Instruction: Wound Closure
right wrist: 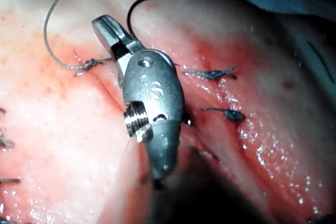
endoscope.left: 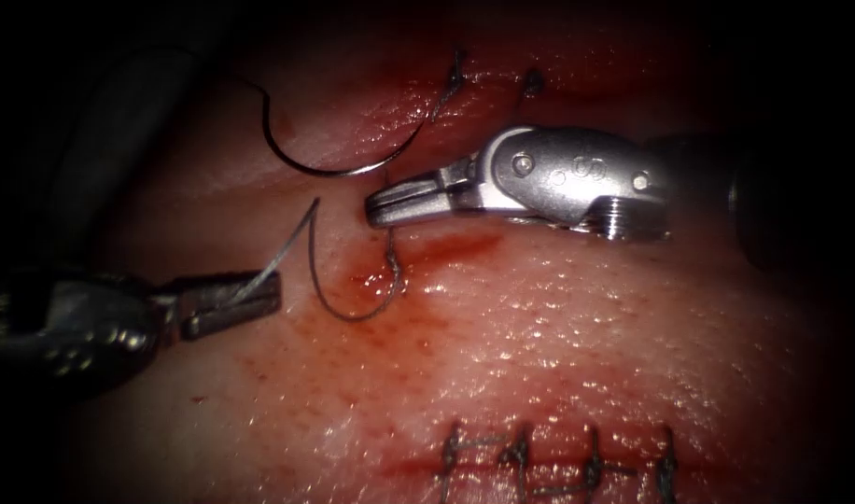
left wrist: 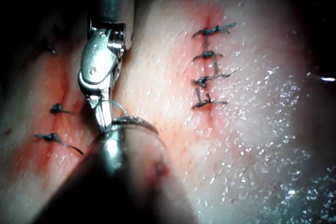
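Observation:
My right tool [endoscope.left: 383, 207] comes in from the right with its jaws shut and empty in front of the thread [endoscope.left: 391, 254], which runs straight down from behind them to a knot-like twist at the tissue [endoscope.left: 558, 336]. From there the thread loops round [endoscope.left: 353, 315] and rises to my left tool [endoscope.left: 264, 291], whose jaws are shut on it at the left. The curved needle [endoscope.left: 339, 173] lies free on the tissue just above and left of the right jaws; neither tool holds it. The right tool [right wrist: 107, 29] also appears beside the knotted thread [right wrist: 86, 65], and again in the left wrist view [left wrist: 105, 121].
Two tied stitches [endoscope.left: 455, 75] with cut ends sit above the right tool. A row of several finished stitches [endoscope.left: 558, 462] crosses a closed cut at the bottom. Red fluid [endoscope.left: 446, 250] pools under the right jaws.

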{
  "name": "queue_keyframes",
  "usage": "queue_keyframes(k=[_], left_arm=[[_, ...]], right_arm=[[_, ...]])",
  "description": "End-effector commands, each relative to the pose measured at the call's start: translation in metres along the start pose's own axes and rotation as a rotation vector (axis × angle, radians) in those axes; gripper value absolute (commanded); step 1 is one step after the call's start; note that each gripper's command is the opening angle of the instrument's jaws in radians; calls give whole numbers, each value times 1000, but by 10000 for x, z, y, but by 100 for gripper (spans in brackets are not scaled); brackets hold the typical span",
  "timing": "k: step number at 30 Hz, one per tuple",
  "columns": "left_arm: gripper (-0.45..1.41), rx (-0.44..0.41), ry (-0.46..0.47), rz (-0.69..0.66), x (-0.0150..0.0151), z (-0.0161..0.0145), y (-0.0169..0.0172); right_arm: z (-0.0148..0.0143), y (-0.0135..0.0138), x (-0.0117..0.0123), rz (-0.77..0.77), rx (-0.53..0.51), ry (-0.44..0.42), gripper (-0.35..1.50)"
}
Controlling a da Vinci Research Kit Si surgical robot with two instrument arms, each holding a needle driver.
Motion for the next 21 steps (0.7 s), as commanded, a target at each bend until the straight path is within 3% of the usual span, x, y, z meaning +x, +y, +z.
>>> queue_keyframes(k=[1,13,21], left_arm=[[-45,-3,-3,8,-1,10,-1],[-45,-16,-13,46,1,-9,-11],[-45,-10,-4,50,-5,-15,-35]], right_arm=[[17,-1,-8,-1,-5,9,-35],[88,-10,-39,-32,1,19,-35],[97,-21,-38,-1,134,104,-35]])
